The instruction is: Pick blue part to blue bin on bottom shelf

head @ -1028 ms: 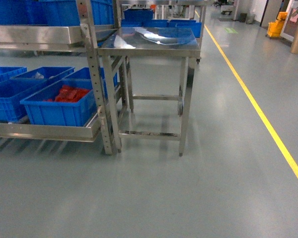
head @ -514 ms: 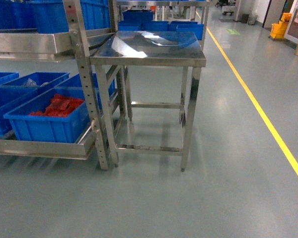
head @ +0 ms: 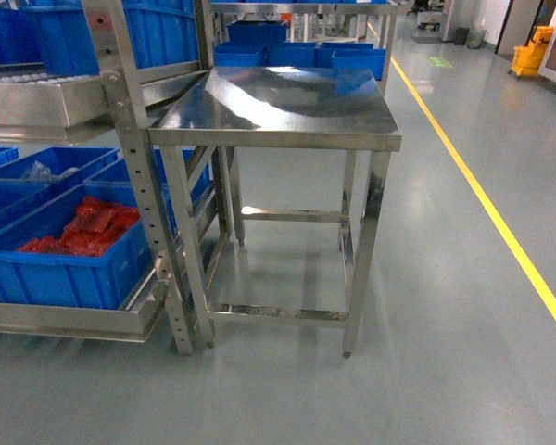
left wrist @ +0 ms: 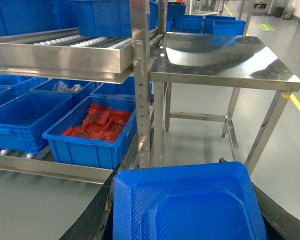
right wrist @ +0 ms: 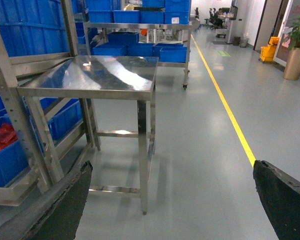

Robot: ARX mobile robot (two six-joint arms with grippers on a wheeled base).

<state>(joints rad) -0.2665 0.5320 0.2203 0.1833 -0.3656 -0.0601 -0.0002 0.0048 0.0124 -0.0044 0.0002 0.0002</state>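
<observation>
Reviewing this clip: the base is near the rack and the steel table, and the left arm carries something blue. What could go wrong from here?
1. The steel table stands tight against the rack post; the base could clip a table leg while closing in.
2. The front bin on the bottom shelf holds red parts, so the blue part could end up in the wrong bin.
3. The upper shelf overhangs the bins, leaving a low gap for the left gripper.

Neither of our arms shows in the head view. Our right gripper (right wrist: 172, 200) stands wide open, dark fingers (right wrist: 65, 205) at the frame's lower corners. Our left gripper (left wrist: 185, 210) holds a blue tray-like part along the bottom edge.
</observation>
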